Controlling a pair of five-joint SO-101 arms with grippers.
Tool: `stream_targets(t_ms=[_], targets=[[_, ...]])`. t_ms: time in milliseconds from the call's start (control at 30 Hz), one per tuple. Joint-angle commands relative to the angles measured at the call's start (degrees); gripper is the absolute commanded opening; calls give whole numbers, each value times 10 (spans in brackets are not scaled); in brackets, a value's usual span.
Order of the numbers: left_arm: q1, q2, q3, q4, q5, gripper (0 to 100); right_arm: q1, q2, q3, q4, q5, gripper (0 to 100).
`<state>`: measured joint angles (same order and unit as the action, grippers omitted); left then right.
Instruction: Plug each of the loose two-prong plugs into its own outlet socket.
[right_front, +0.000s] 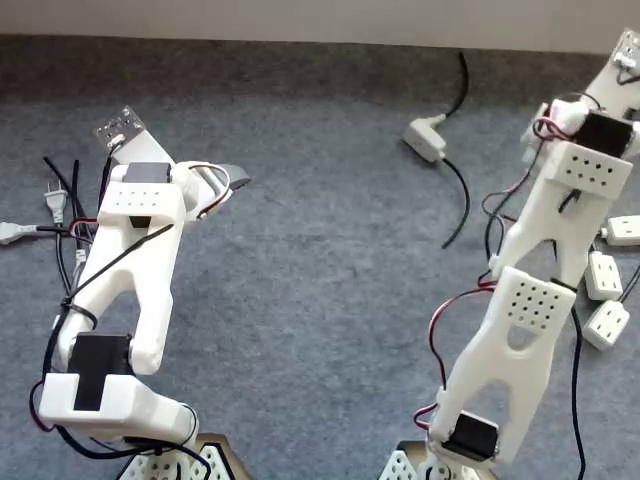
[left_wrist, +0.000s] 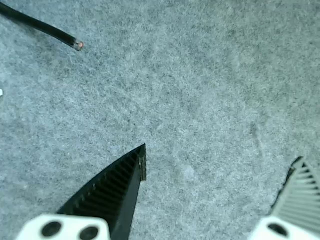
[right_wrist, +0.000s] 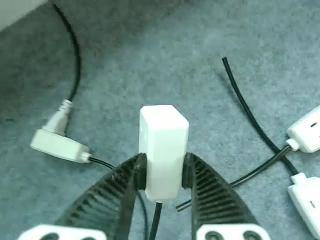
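My right gripper (right_wrist: 163, 161) is clamping a white socket block (right_wrist: 163, 127) between its two ribbed fingers (right_wrist: 120, 192). I am pinching the block at the end where a black cord is leaving it, so most of its body is sticking out past my fingertips. I am holding it over the grey carpet (right_wrist: 150, 55), just beside a white plug and socket joined at an angle. That joined pair is lying flat on the carpet with a black cord trailing away from each part. A loose black cord (right_wrist: 248, 114) is lying on the other side of the block from the joined pair.

My left gripper (left_wrist: 221, 156) is hanging with its jaws spread wide apart and is gripping nothing. It is hovering over bare carpet, well apart from the joined plug and socket, on my left arm's side of it. A cut cord end (left_wrist: 47, 29) with bare copper showing at its tip is lying on the carpet near this gripper.

In the high view, a loose two-prong plug (right_front: 55, 204) is lying among black cords. It is farther from the joined plug and socket than my left gripper is, just beyond my left arm (right_front: 130, 260). Three spare white sockets (right_front: 604, 275) are lying close together beside my right arm (right_front: 525, 310). They are well apart from the joined plug and socket, on the side away from my left gripper.
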<state>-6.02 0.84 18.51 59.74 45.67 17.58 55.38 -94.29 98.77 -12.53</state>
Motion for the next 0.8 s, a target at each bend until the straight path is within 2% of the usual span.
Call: stream_targets(t_ms=[0, 233, 400, 600, 767], targets=[[7, -23, -7, -9, 2, 415, -67, -95, 6, 25, -47, 101], [7, -23, -7, -9, 2, 415, -183, -274, 260, 24, -52, 101], [7, -23, -3, -19, 2, 415, -247, -436, 428, 22, -135, 101], [0, 7, 27, -113, 2, 415, -339, -581, 539, 21, -142, 101], [0, 14, 29, -120, 2, 415, -389, -662, 634, 0, -142, 101]])
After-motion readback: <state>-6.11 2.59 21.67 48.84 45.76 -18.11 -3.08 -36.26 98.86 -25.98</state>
